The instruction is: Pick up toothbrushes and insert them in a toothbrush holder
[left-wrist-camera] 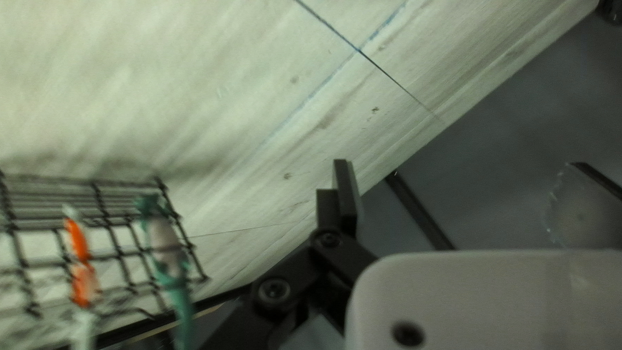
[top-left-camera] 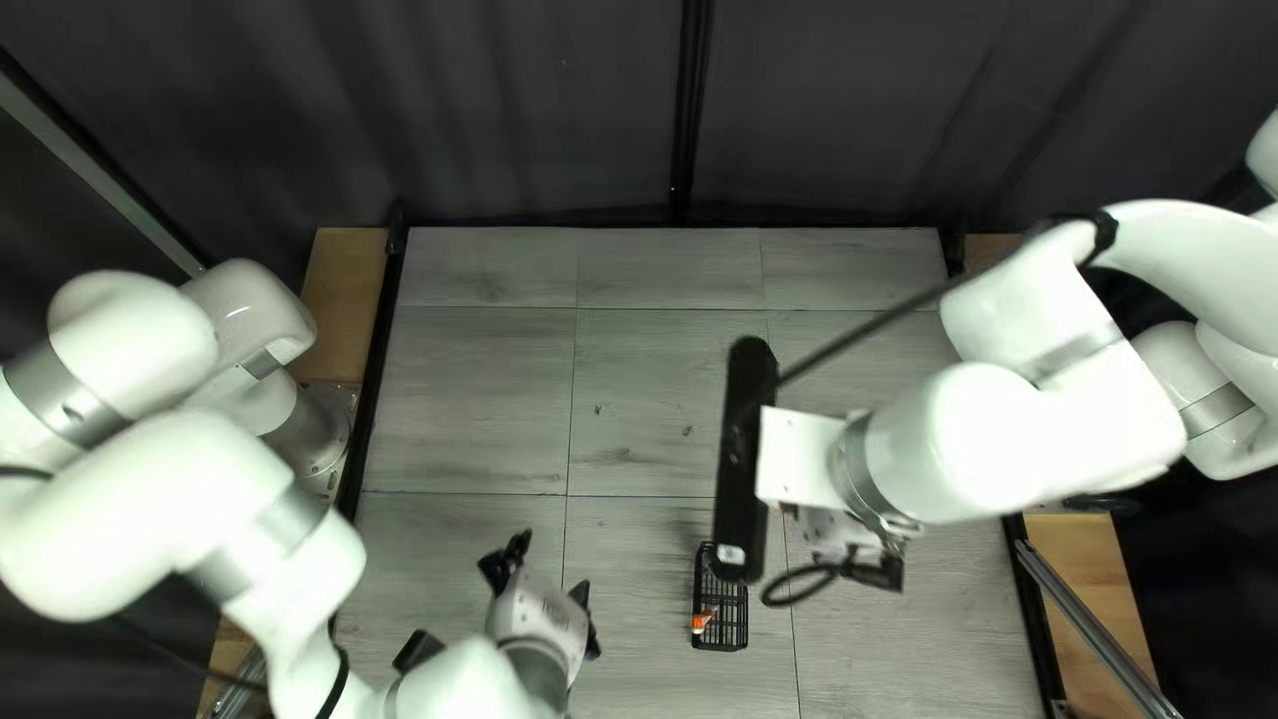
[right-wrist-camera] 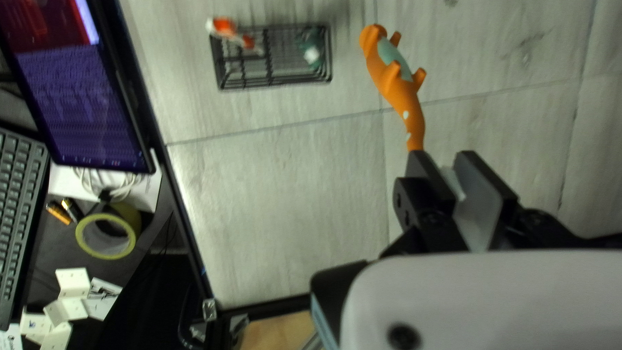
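Left gripper (top-left-camera: 543,589), lower left of centre in top left view: fingers spread. Right gripper (top-left-camera: 872,570), right of black basket (top-left-camera: 720,637), pinched orange toothbrush (right-wrist-camera: 405,100).

From above the near edge of the desk (top-left-camera: 466,400), the top left view slants down toward the dark curtain (top-left-camera: 533,107) — farthest off; both wrist views look from nearer — all three share the wire basket (right-wrist-camera: 278,82).
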Controlling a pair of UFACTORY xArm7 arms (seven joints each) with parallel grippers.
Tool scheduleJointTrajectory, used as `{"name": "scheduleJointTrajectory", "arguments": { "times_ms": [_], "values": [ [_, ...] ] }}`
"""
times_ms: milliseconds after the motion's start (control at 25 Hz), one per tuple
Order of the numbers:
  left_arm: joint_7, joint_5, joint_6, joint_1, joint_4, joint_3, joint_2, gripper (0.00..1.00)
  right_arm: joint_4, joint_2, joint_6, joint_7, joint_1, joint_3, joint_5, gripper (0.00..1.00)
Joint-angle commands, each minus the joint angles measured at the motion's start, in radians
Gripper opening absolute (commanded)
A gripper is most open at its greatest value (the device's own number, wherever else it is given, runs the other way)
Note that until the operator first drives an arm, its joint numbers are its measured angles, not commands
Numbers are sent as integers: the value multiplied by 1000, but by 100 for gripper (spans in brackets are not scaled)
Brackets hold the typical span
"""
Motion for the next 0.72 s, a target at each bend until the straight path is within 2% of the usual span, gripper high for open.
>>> {"name": "scheduleJointTrajectory", "arguments": {
  "times_ms": [40,120,240,360,720],
  "values": [
    [50,-35,29,74,58,53,-12,100,-45,-49,8,49,20,26,-4,1],
    [47,-46,46,98,80,73,-10,100,-43,-64,29,65,25,35,-10,1],
    [1,-48,65,144,64,125,-39,100,-40,-97,73,90,32,51,-23,2],
    [-118,-68,112,198,39,196,-87,100,-26,-112,108,107,37,63,-36,2],
    [-200,-93,135,213,39,223,-112,100,-16,-105,111,113,47,76,-36,1]
  ]
}}
